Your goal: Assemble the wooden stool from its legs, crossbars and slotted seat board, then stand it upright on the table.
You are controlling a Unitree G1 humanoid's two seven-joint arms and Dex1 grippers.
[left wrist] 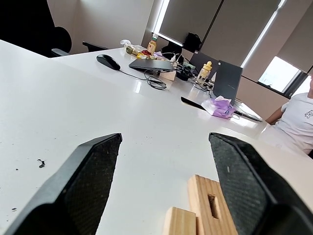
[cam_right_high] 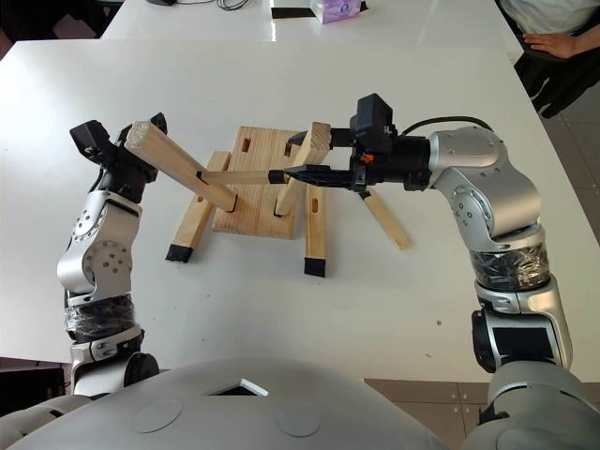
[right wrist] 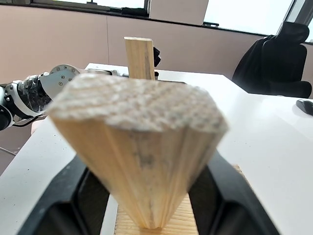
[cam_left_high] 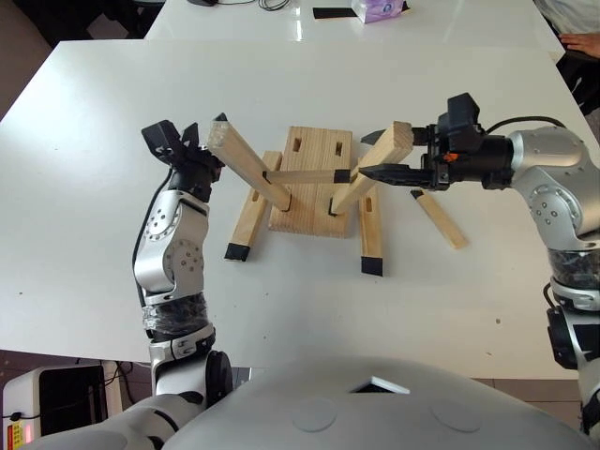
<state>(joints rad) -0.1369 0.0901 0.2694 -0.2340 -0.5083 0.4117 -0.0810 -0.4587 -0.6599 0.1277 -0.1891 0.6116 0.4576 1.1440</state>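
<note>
Rough-sawn wooden leg [right wrist: 139, 127] sits clamped in right gripper [cam_left_high: 370, 155]; left gripper [cam_left_high: 176, 139] spreads its textured black fingers [left wrist: 93, 186] wide, empty

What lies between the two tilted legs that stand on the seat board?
A thin crossbar runs from the left leg to the right leg, above the seat board. Both eye views show it.

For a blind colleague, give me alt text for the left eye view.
The right tool grips a tilted leg standing in the flat seat board, joined by a crossbar to a second leg; the open left tool sits beside that leg's top. Three loose pieces lie on the white table.
</note>
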